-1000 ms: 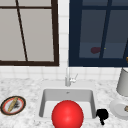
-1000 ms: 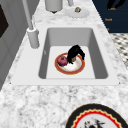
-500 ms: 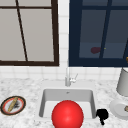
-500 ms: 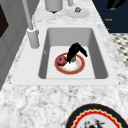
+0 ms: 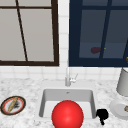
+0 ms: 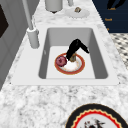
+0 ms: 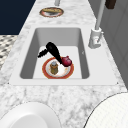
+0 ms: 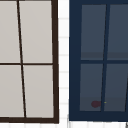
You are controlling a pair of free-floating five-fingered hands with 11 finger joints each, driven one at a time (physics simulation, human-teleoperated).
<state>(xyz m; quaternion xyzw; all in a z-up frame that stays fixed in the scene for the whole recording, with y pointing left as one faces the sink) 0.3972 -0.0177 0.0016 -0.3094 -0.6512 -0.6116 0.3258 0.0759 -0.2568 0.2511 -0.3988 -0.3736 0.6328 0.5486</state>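
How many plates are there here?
3: a red-rimmed plate in the sink, a patterned plate on the left counter, a white plate on the right counter. More could be hidden.

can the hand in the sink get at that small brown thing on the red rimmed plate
Probably yes. The hand reaches down into the sink with its fingertips right at the brown thing on the red-rimmed plate. Only the dark red ball lies beside it, not over it.

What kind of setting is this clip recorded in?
A simulated kitchen, it seems: a white sink with a faucet set in a marble-look counter, a glass-fronted cabinet behind, and a red-rimmed plate in the basin under a hand.
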